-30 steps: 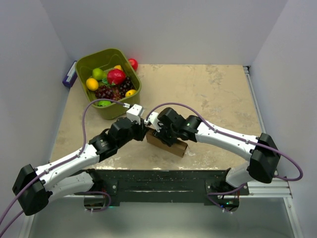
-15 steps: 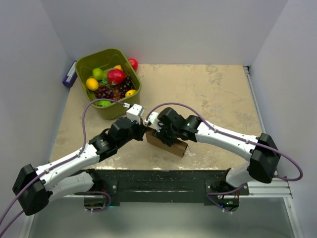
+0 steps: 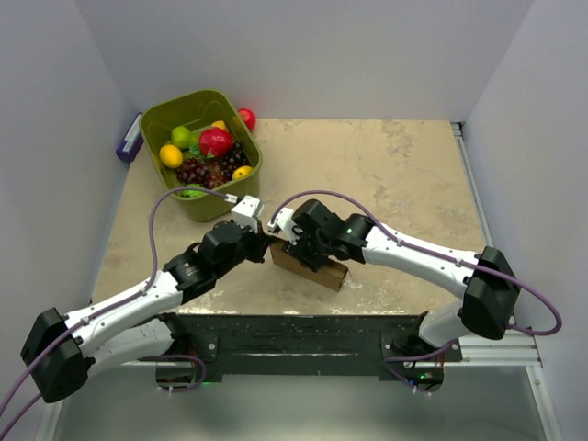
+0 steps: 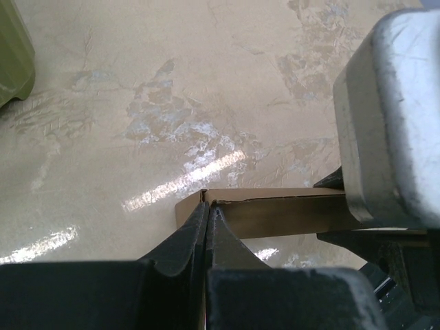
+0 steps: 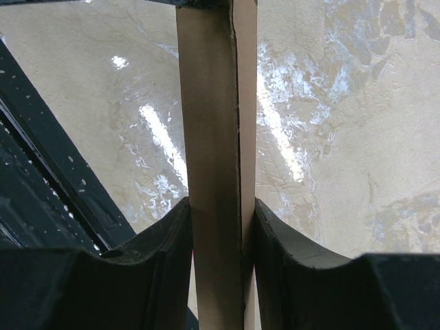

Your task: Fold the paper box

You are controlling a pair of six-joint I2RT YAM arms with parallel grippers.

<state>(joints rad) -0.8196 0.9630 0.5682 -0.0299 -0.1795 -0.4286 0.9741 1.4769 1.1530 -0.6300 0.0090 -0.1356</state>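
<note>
The left gripper's [image 4: 207, 207] jaws are pressed together on a thin edge of the paper box [image 3: 324, 273] at its corner. The right gripper's [image 5: 221, 206] jaws clamp a doubled cardboard panel that stands upright between them. The box is held above the beige table [image 3: 404, 175] near its front edge, between both arms, apart from the olive-green bin [image 3: 208, 208] of fruit at the far left.

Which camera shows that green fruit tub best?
The top external view: the whole green bin and its fruit show. The left wrist view catches only a wall sliver; the right wrist view, nothing.
</note>
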